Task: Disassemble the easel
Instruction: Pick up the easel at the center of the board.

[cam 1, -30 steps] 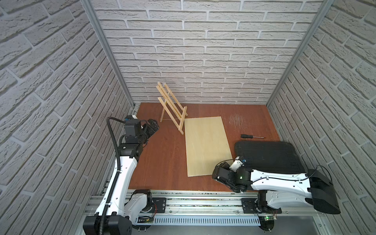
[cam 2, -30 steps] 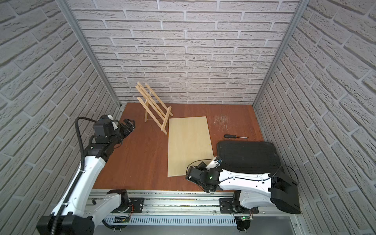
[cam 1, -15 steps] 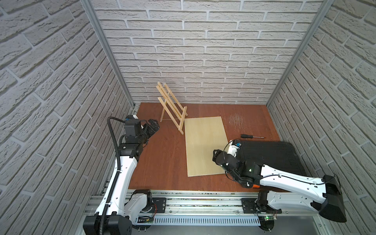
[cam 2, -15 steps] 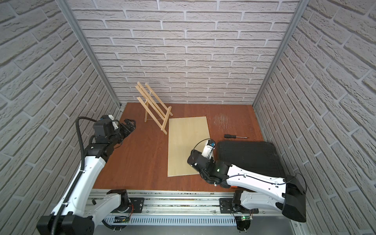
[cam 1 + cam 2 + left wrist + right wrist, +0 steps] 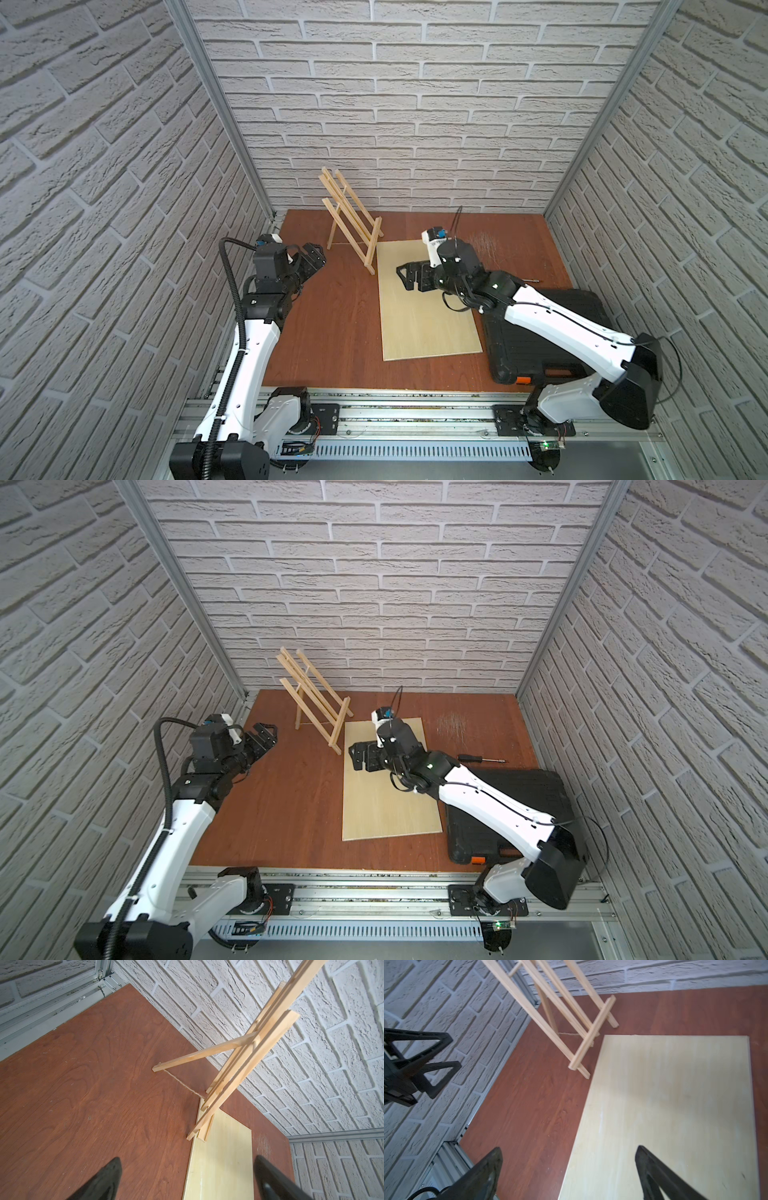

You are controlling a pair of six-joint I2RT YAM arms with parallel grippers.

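— Right arm first: it has swung from the front edge of the table (image 5: pixel 332 332) out over the board (image 5: pixel 419 324). The right gripper (image 5: pixel 405 276) has opened up. Its two black fingers (image 5: pixel 488 1169) stand wide apart with nothing between them.

— And the left gripper (image 5: pixel 313 255)?

— It has stayed where it was, by the left wall. Its jaws are apart too, and it holds nothing.

— What does the easel (image 5: pixel 349 220) look like?

— It is made of thin, pale wooden sticks. It stands up on three legs, with a flat bar low across the front. A thin brown string (image 5: pixel 182 1084) runs from the back leg to the front. It has not moved.

— Where is it?

— It stands at the back left of the smooth red-brown table, near the bumpy white brick wall. One front foot is just beside a corner of the flat, pale board. Both grippers point at it but are apart from it.

— Anything else?

— Yes, a ridged black case (image 5: pixel 540 345) lies under the right arm, and a screwdriver (image 5: pixel 478 757) is behind it.
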